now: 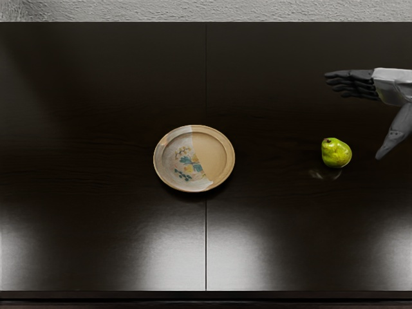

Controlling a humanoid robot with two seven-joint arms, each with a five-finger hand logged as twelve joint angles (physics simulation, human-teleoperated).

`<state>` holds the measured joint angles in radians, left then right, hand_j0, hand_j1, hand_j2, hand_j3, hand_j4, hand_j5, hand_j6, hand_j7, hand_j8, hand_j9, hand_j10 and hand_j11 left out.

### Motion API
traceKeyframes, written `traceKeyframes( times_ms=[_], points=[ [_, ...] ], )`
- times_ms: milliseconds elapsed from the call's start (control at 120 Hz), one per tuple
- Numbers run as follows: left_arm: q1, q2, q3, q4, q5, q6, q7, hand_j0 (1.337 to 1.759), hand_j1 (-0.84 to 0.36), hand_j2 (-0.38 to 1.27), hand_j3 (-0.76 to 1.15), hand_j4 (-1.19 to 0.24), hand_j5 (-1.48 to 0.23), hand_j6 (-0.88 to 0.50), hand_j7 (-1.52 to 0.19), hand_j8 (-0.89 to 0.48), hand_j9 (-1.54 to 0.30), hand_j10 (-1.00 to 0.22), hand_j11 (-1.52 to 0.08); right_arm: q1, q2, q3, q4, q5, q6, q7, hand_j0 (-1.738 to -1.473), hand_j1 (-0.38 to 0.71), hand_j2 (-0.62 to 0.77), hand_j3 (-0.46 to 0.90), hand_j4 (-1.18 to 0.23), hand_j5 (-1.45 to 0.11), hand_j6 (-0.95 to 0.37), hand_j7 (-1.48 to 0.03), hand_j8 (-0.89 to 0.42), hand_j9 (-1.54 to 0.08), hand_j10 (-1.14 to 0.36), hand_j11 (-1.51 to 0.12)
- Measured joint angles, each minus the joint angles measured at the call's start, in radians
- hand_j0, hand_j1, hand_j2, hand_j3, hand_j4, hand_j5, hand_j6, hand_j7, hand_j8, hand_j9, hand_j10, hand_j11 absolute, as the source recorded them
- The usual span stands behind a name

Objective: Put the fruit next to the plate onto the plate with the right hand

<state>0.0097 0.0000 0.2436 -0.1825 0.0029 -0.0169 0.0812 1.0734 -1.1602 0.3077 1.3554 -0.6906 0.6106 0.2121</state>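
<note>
Reaching toward green pear (336, 152) | right hand (376, 90) released, fingers (347, 84) straight, holding nothing | pear beside its thumb, untouched | plate (194, 158) well beyond fingertips | lower palm over pear's wide body before closing

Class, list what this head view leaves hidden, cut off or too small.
Head view: arm behind the right hand, cut off by the right edge.
Head view: left arm, outside the frame.
Head view: pear underside, hidden by the fruit itself.
Head view: plate motif, too small to identify.
</note>
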Motion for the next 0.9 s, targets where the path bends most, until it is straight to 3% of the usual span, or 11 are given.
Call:
traceKeyframes(
  times_ms=[192,250,317,450,542,642,775,900],
  points=[
    [0.001,0.000,0.000,0.000,0.000,0.000,0.000,1.658,0.35,0.00,0.00,0.00,0.00,0.00,0.00,0.00,0.00,0.00,0.00,0.004,0.001,0.004,0.012,0.004,0.000,-0.003,-1.658,-0.32,0.00,0.00,-0.04,-0.04,-0.04,-0.04,-0.04,-0.04,-0.04,-0.04],
    [0.001,0.000,0.000,0.000,0.000,0.000,0.000,1.658,0.35,0.00,0.00,0.00,0.00,0.00,0.00,0.00,0.00,0.00,0.00,0.005,-0.001,0.019,0.016,0.005,0.000,-0.022,-1.658,-0.32,0.00,0.00,-0.04,-0.04,-0.04,-0.04,-0.04,-0.04,-0.04,-0.04],
    [0.001,0.000,0.000,0.000,0.000,0.000,0.000,1.658,0.35,0.00,0.00,0.00,0.00,0.00,0.00,0.00,0.00,0.00,0.00,0.006,0.009,0.047,0.018,0.009,0.000,-0.114,-1.658,-0.32,0.00,0.00,-0.04,-0.04,-0.04,-0.04,-0.04,-0.04,-0.04,-0.04],
    [0.001,0.000,0.000,0.000,0.000,0.000,0.000,1.658,0.35,0.00,0.00,0.00,0.00,0.00,0.00,0.00,0.00,0.00,0.00,0.007,0.068,0.131,0.030,0.045,0.000,-0.396,-1.658,-0.32,0.00,0.00,-0.04,-0.04,-0.04,-0.04,-0.04,-0.04,-0.04,-0.04],
    [0.001,0.000,0.000,0.000,0.000,0.000,0.000,1.658,0.35,0.00,0.00,0.00,0.00,0.00,0.00,0.00,0.00,0.00,0.00,0.008,0.099,0.165,0.058,0.043,0.001,-0.515,-1.658,-0.32,0.00,0.00,-0.04,-0.04,-0.04,-0.04,-0.04,-0.04,-0.04,-0.04],
    [0.000,0.000,0.000,0.000,0.000,0.000,0.000,1.658,0.35,0.00,0.00,0.00,0.00,0.00,0.00,0.00,0.00,0.00,0.00,0.008,0.091,0.180,0.129,0.013,0.001,-0.578,-1.658,-0.32,0.00,0.00,-0.04,-0.04,-0.04,-0.04,-0.04,-0.04,-0.04,-0.04],
    [0.001,0.000,0.000,0.000,0.000,0.000,0.000,1.658,0.35,0.00,0.00,0.00,0.00,0.00,0.00,0.00,0.00,0.00,0.00,0.003,0.079,0.178,0.220,-0.066,-0.007,-0.611,-1.658,-0.31,0.00,0.00,-0.04,-0.04,-0.04,-0.04,-0.04,-0.04,-0.04,-0.04],
    [0.001,0.000,0.000,0.000,0.000,0.000,0.000,1.658,0.35,0.00,0.00,0.00,0.00,0.00,0.00,0.00,0.00,0.00,0.00,-0.016,0.100,0.175,0.256,-0.152,-0.084,-0.654,-1.658,-0.31,0.00,0.00,-0.04,-0.04,-0.04,-0.04,-0.04,-0.04,-0.04,-0.04]
  ],
)
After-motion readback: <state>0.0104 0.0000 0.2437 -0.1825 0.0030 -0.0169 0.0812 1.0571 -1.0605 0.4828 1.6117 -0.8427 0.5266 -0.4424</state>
